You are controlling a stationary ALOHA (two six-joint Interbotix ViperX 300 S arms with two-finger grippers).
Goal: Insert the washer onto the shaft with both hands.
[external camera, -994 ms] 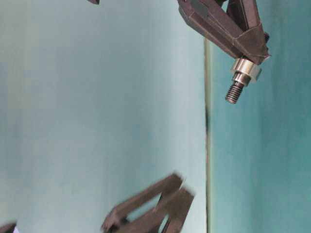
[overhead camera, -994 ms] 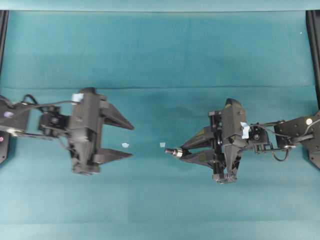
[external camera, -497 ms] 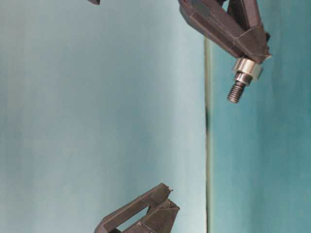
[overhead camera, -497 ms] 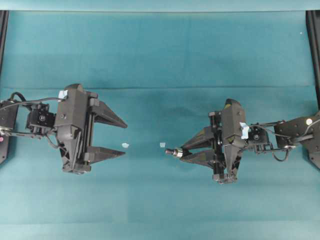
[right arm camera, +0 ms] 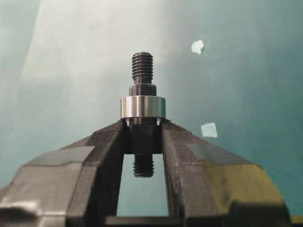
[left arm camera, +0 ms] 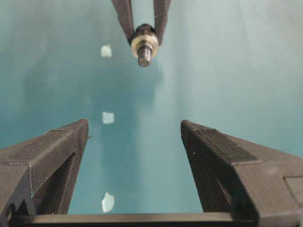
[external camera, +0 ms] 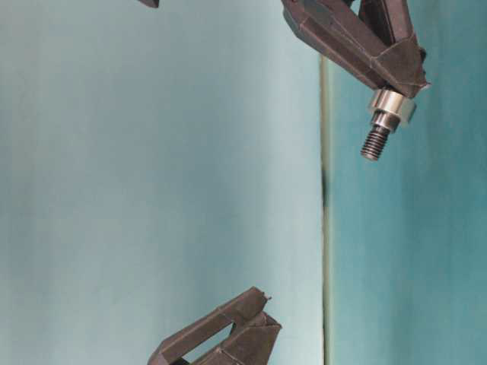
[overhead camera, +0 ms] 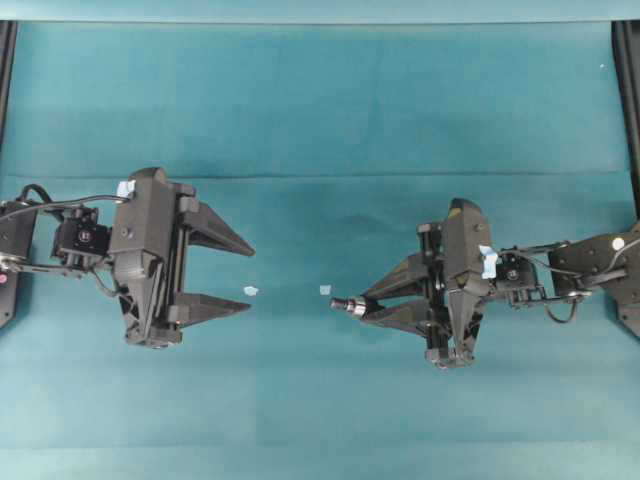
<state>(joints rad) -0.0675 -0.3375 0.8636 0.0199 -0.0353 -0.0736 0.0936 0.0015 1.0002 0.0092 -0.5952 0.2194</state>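
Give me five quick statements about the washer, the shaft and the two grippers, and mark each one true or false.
1. The washer already sits on the shaft. True.
2. The left gripper holds the shaft. False: the right gripper grips it, and the left one holds nothing.
3. The left gripper's jaws stand wide open. True.
4. The shaft lies flat on the table. False: it is held in the air, its threaded end pointing toward the left gripper.
5. The two grippers touch each other. False: a bare stretch of table with small pale scraps lies between them.
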